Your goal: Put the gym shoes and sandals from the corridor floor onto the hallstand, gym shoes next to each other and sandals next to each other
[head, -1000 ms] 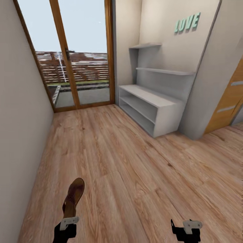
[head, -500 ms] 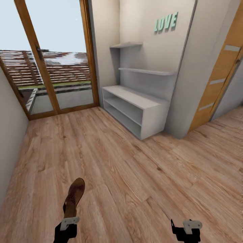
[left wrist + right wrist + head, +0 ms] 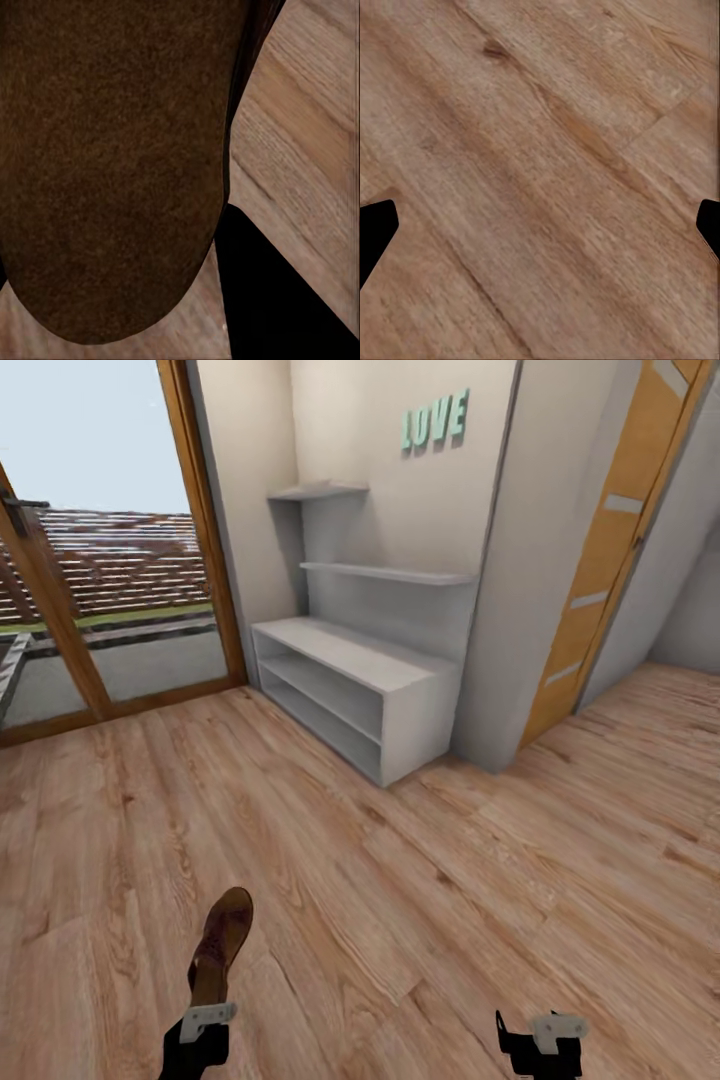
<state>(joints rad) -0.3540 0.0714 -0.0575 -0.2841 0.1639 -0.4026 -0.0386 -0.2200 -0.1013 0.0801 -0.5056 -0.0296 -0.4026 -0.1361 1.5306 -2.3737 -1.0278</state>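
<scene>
Left gripper (image 3: 200,1028), low in the head view, is closed on the heel end of a brown sandal (image 3: 220,945), which juts forward above the wooden floor (image 3: 400,880). We see the right gripper (image 3: 535,1040) low on the other side, carrying nothing. Across the floor the pale grey shoe rack (image 3: 350,690) stands against the wall, its bench top and two lower shelves bare, stepped wall shelves (image 3: 385,572) above it and green letters (image 3: 434,422) higher still. A glazed door (image 3: 100,560) lies to its left, an orange door (image 3: 600,550) to its right.

Left wrist view: we see the sandal's (image 3: 112,165) dark brown surface close up, with floor planks (image 3: 300,135) beside it.

Right wrist view: two dark fingertips (image 3: 375,232) sit far apart at opposite edges, with bare planks (image 3: 540,180) between them, so these jaws are spread wide.
</scene>
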